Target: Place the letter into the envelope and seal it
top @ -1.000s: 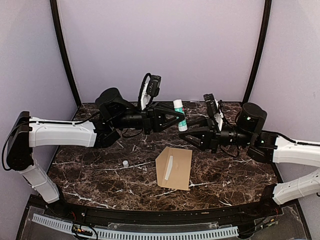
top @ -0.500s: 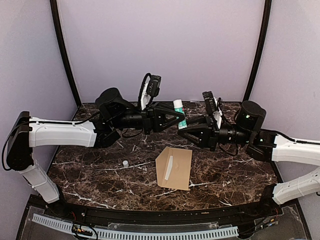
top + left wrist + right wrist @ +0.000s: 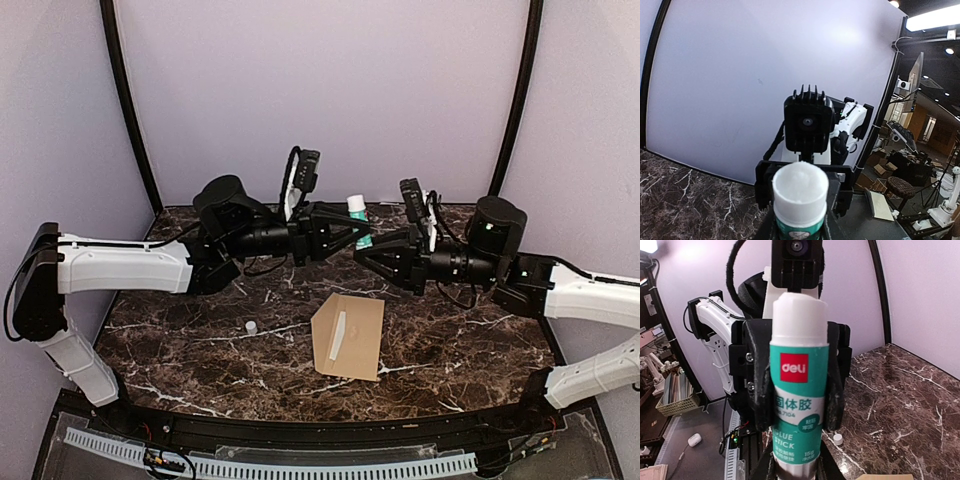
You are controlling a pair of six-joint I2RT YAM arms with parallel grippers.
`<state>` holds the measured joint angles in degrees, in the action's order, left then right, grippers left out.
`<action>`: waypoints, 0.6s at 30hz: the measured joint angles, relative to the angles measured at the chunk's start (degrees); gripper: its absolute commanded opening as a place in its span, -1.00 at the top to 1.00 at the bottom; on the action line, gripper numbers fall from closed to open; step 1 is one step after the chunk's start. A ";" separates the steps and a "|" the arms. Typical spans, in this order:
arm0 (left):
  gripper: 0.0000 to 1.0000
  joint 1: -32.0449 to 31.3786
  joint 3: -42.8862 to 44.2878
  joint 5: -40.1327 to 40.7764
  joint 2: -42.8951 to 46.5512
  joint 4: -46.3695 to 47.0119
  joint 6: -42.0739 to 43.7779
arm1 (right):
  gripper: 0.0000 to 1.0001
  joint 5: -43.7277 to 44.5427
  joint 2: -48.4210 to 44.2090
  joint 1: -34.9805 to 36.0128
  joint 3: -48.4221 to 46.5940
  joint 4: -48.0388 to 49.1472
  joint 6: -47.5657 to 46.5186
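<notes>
The glue stick (image 3: 799,405) reads "deli", "固体胶", "GLUE STICK" and "15g" on its teal label.

The top camera is hanging above and behind the arms, looking down on the whole table (image 3: 180,350) from well back. The left wrist camera (image 3: 797,246) is peering along the left gripper (image 3: 357,233) at the glue stick (image 3: 800,200), very close. The right wrist camera (image 3: 808,121) is staring along the right gripper (image 3: 363,252). All three views are sharing that stick, and each wrist view is catching the opposite camera.
</notes>
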<state>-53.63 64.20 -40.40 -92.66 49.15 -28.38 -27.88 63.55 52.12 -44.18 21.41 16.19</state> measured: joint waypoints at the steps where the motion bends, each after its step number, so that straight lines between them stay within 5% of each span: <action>1: 1.00 0.07 0.00 1.05 0.00 -0.46 0.37 | 1.00 1.20 0.09 0.00 -0.50 -1.33 -0.66; 18: 1.00 0.11 2.10 30.12 -1.29 -12.13 4.72 | 1.00 44.61 13.09 7.48 -14.19 -15.61 -11.30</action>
<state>-53.52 66.30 -10.28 -93.95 37.01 -23.66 16.73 76.64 59.59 -58.37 5.80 4.89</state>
